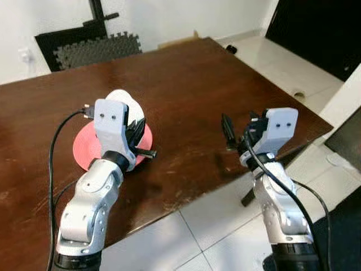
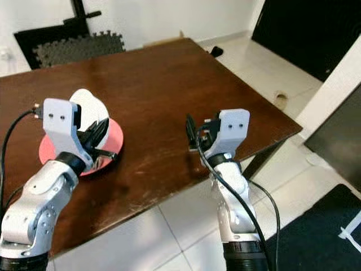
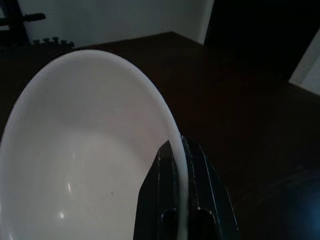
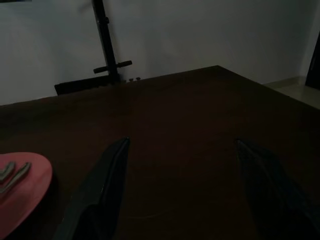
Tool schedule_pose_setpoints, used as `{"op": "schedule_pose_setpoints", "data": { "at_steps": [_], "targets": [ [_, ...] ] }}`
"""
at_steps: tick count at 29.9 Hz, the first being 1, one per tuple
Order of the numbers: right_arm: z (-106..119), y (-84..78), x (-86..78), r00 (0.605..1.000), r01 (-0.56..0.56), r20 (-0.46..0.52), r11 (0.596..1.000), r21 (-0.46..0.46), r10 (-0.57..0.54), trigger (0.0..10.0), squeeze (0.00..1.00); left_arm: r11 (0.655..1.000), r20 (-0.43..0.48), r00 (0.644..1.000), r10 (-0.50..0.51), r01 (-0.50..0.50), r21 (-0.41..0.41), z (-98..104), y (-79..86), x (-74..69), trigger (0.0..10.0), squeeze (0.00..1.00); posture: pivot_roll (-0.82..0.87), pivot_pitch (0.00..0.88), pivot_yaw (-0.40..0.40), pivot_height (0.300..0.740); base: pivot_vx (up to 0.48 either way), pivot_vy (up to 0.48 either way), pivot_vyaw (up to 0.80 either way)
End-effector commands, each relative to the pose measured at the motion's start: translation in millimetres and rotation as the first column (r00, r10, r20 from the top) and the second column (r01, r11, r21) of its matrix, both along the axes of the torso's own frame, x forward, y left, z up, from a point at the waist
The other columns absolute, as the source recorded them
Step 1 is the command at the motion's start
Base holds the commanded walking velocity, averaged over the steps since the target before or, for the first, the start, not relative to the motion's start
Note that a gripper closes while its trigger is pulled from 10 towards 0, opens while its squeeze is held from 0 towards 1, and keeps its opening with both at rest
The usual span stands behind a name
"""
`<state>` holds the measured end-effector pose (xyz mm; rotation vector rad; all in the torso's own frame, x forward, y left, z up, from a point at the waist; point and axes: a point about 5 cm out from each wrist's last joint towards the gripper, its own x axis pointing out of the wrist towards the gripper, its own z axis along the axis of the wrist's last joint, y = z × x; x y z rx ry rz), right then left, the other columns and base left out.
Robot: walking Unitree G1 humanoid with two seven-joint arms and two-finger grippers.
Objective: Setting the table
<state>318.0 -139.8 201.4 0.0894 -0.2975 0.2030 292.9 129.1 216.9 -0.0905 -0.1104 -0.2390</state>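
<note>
My left gripper point(image 3: 181, 172) with jaws pinching the white bowl point(image 3: 85, 150) rim over the pink plate point(image 1: 84, 148), right gripper point(image 4: 182, 165) jaws spread above the table point(image 1: 192, 84)

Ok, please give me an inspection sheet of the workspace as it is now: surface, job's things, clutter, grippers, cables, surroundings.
Surface: brown wooden table, scuffed near the front edge.
Job's things: white bowl held over the pink plate; what looks like cutlery lies on the plate.
Clutter: nothing seen.
Grippers: left gripper shut on the bowl's rim, one finger inside, one outside; right gripper open, hovering over the table near the front edge.
Cables: black cable along the left arm, another along the right arm.
Surroundings: tiled floor, foam mats against the wall, dark doorway.
</note>
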Motion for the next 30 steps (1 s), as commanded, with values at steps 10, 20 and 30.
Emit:
{"op": "schedule_pose_setpoints", "data": {
  "at_steps": [10,20,30],
  "targets": [
    [-6,1.1,-0.1,1.000,0.000,-0.016,1.000,-0.005,0.000,10.0,0.00,0.999,-0.017,0.999,0.027,-0.026,0.037,-5,5.5,0.5,10.0,0.00,0.06,0.108,0.037,0.740,0.000,0.192,0.00],
    [-6,1.3,0.2,1.000,0.001,-0.016,1.000,-0.009,-0.001,10.0,0.00,0.999,-0.020,1.000,0.008,-0.007,0.048,-7,1.6,-0.1,10.0,0.00,0.06,0.103,0.038,0.740,0.000,0.000,0.00],
    [-8,1.5,-1.1,1.000,-0.005,-0.016,1.000,-0.010,0.004,10.0,0.00,0.994,-0.042,0.997,0.061,-0.057,0.090,-24,14.0,-4.7,10.0,0.00,0.06,0.099,0.036,0.740,0.000,0.000,0.00]
  ]
}}
